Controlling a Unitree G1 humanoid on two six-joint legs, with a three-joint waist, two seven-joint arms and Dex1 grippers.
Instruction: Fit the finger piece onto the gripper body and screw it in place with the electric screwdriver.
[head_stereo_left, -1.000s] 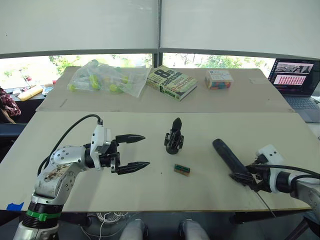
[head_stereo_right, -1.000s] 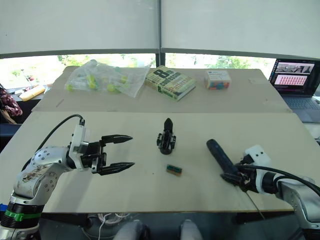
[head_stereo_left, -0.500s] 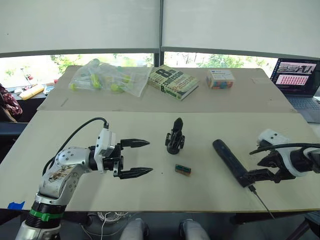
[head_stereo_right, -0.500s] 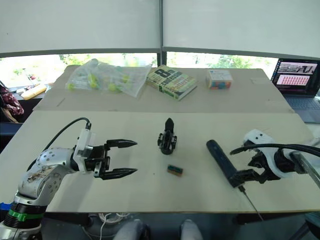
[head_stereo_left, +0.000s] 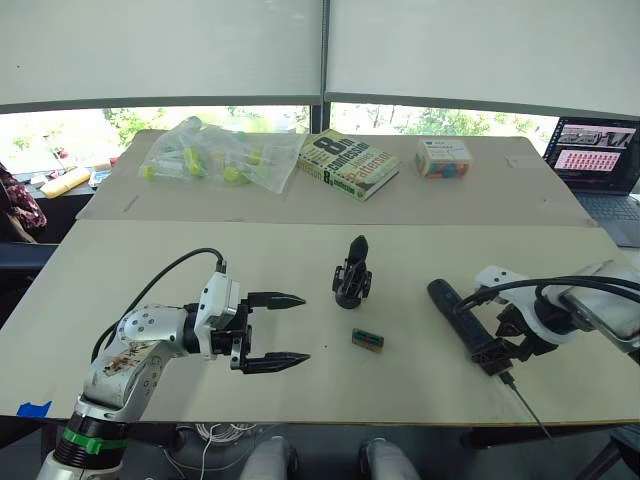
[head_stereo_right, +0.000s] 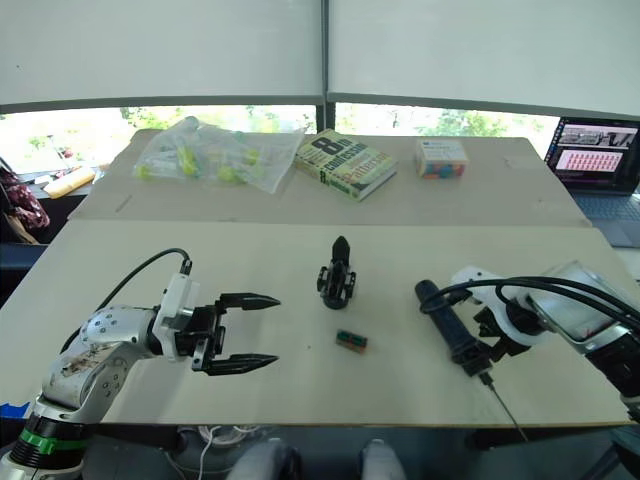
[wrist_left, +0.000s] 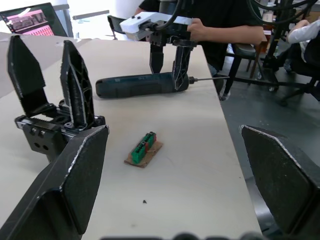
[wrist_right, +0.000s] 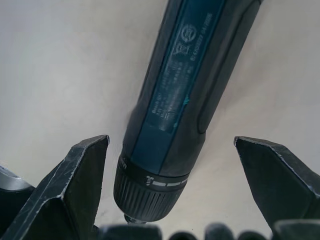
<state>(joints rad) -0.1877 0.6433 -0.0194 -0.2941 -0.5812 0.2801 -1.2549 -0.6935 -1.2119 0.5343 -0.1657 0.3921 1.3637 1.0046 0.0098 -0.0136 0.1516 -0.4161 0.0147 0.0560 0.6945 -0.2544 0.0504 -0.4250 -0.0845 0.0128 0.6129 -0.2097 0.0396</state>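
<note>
The gripper body (head_stereo_left: 351, 277) stands upright mid-table; in the left wrist view two pointed black fingers rise from the gripper body (wrist_left: 47, 107), and I cannot tell whether one is the finger piece. The electric screwdriver (head_stereo_left: 463, 320) lies to its right, its thin bit pointing at the near table edge. My right gripper (head_stereo_left: 497, 345) is open and straddles the screwdriver (wrist_right: 185, 95) near its chuck, a finger on each side. Left of the body, my left gripper (head_stereo_left: 301, 328) hovers open, pointing right, holding nothing.
A small green-and-brown block (head_stereo_left: 367, 340) lies just in front of the gripper body. On the far table sit a plastic bag (head_stereo_left: 215, 155), a book (head_stereo_left: 345, 165) and a colourful box (head_stereo_left: 442, 158); a laptop (head_stereo_left: 590, 155) stands beyond its right edge. A person's arm (wrist_left: 225, 31) shows beyond the table's right edge.
My right gripper swung out to the right, then came back left and now straddles the screwdriver's chuck end. My left gripper crept right and nearer. The screwdriver stayed put.
</note>
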